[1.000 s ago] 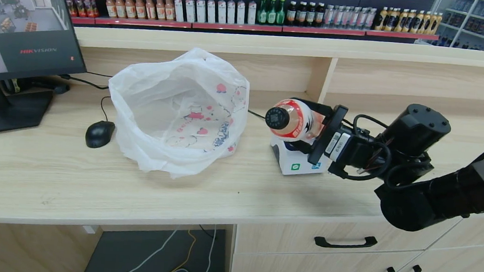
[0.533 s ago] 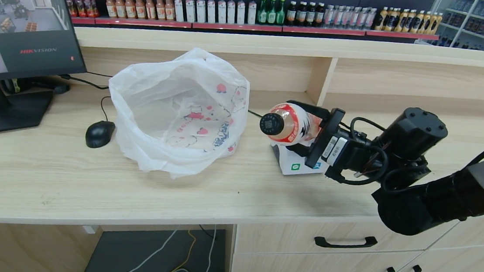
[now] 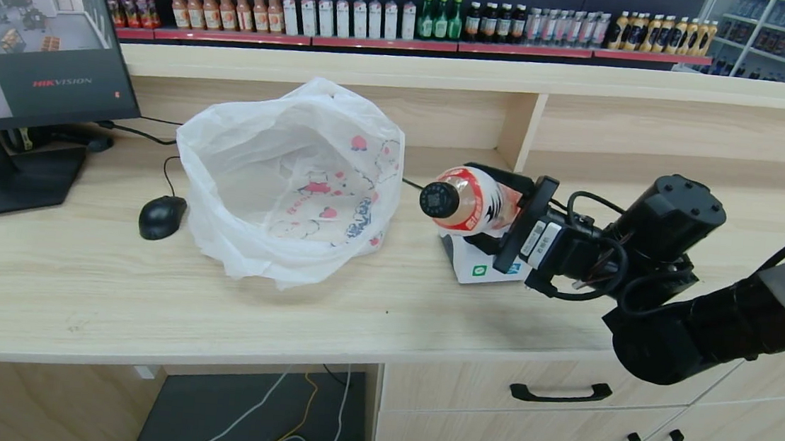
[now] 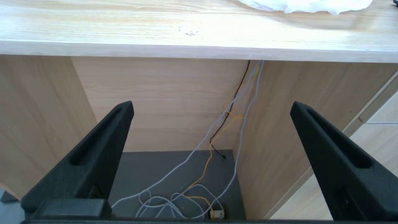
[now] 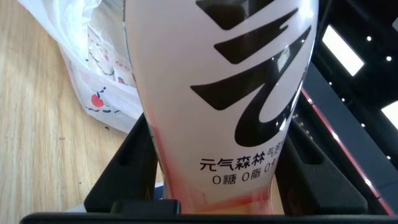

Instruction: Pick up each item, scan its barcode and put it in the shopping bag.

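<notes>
Now | right gripper (image 3: pixel 483 206) is clamping the bottle (image 3: pixel 469 197) mid-body, holding it sideways above the scanner (image 3: pixel 477 269), cap facing the shopping bag (image 3: pixel 290 176) | bottle is looking stiff, smooth, probably slippery: mid-body hold suiting it | left gripper (image 4: pixel 211 115) is hanging spread apart below the counter (image 4: pixel 124 25) edge.

The bottle (image 3: pixel 476 198) is pale pink and white with a red band, bold black strokes and a black cap. The shopping bag (image 3: pixel 283 168) is white with red-and-blue prints. The bench (image 3: pixel 75 278) is pale wood-grain.
</notes>
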You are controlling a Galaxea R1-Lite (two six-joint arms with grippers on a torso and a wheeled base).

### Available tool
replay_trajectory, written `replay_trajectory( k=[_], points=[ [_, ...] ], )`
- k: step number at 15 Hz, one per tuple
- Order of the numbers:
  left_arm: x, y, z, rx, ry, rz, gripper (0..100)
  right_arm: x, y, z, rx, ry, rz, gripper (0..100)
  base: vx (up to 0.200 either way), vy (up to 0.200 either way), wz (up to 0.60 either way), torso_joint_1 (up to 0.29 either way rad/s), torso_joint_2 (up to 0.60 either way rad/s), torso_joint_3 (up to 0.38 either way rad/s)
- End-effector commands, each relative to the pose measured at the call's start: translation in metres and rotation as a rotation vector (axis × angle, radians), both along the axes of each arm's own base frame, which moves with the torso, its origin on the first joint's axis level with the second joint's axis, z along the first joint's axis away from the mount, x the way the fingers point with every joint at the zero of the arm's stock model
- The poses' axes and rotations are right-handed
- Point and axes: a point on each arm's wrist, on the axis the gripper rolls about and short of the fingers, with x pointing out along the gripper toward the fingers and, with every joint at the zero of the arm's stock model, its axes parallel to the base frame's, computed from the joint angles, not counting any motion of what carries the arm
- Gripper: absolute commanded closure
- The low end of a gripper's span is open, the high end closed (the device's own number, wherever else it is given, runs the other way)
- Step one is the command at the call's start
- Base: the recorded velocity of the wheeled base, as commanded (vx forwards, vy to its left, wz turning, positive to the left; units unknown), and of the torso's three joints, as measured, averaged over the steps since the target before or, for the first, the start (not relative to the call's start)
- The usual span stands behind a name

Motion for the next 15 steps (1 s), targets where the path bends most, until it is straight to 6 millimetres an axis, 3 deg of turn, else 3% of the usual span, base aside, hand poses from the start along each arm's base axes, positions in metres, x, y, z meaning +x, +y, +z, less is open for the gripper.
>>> replay_trajectory(
  k=[1,4,15],
  points=[
    [0.000,0.000,0.000,0.000,0.000,0.000,0,-0.003,-0.002,0.004,0.008,-0.011,-0.010,100,0.000,0.000,0.00,0.000,0.00,0.000],
    [0.000,0.000,0.000,0.000,0.000,0.000,0,-0.004,-0.002,0.008,0.022,-0.007,-0.021,100,0.000,0.000,0.00,0.000,0.00,0.000],
    [0.000,0.000,0.000,0.000,0.000,0.000,0,-0.039,-0.017,0.073,0.285,0.155,0.025,100,0.000,0.000,0.00,0.000,0.00,0.000]
  ],
)
